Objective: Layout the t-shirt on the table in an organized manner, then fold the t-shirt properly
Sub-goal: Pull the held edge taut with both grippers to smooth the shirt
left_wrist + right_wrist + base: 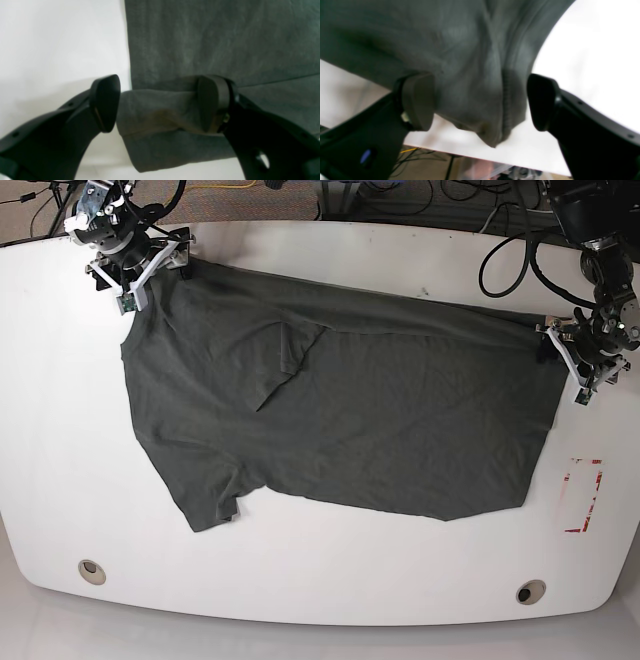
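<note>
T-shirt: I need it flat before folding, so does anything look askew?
Yes. One sleeve is folded inward over the t-shirt chest, while the other sleeve sticks out flat. The hem corner between the left gripper jaws is bunched.

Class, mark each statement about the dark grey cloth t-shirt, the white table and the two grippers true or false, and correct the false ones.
1. The dark charcoal-grey cloth t-shirt lies spread on the white smooth table. True.
2. The t-shirt is folded into a neat square. False: it lies open, one sleeve flipped over its body.
3. The left gripper has open jaws with cloth between them. True.
4. The right gripper is shut. False: its jaws stand apart.
5. A red-and-white sticker lies under the t-shirt. False: it lies beside it.
</note>
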`<action>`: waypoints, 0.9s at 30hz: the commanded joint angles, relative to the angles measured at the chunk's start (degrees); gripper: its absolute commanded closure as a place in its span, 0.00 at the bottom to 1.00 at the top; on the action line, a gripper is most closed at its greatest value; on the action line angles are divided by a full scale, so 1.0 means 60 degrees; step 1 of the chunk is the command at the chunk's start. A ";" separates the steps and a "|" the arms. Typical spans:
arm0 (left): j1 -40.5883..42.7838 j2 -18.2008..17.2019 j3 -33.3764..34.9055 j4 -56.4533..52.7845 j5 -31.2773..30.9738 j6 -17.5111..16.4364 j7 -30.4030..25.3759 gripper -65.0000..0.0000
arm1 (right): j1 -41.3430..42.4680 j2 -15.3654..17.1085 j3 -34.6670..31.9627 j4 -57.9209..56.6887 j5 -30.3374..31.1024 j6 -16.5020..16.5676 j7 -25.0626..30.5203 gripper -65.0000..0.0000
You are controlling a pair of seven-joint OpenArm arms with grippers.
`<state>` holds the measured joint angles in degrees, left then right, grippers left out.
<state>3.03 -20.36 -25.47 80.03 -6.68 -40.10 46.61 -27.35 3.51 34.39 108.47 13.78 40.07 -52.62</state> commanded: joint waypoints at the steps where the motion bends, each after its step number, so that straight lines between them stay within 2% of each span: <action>1: -0.0043 -0.0174 -0.0055 0.0134 0.0095 0.0016 0.0034 0.31 | -0.0005 0.0111 0.0034 -0.0180 0.0084 -0.0012 0.0396 0.23; 6: -0.0028 -0.0174 -0.0055 0.0134 0.0095 0.0016 0.0034 0.31 | -0.0034 0.0141 0.0034 -0.0693 0.0011 -0.0012 0.0924 0.30; 9: 0.0001 -0.0189 -0.0084 0.0134 0.0095 0.0016 0.0049 0.31 | -0.0034 0.0199 0.0034 -0.1030 0.0011 -0.0012 0.1041 0.40; 17: 0.0558 -0.0204 -0.0113 0.0149 0.0095 0.0016 0.0063 0.31 | -0.0034 0.0932 0.0004 -0.1587 0.0084 -0.0012 0.1041 0.71; 21: 0.0939 -0.0204 -0.0113 0.0310 0.0095 0.0016 0.0063 0.36 | -0.0034 0.1298 0.0004 -0.1587 0.0084 -0.0012 0.1041 0.78; 24: 0.1408 -0.0189 -0.0113 0.0764 0.0095 0.0016 0.0078 0.41 | -0.0049 0.1518 0.0004 -0.1587 0.0055 -0.0012 0.1027 0.78; 27: 0.1847 -0.0160 -0.0113 0.1277 0.0095 0.0016 0.0078 0.41 | -0.0064 0.1679 0.0004 -0.1557 0.0040 -0.0012 0.0997 0.78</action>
<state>12.53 -20.58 -25.98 85.76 -9.13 -40.12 44.03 -27.05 12.08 34.02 98.78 16.78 40.97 -44.18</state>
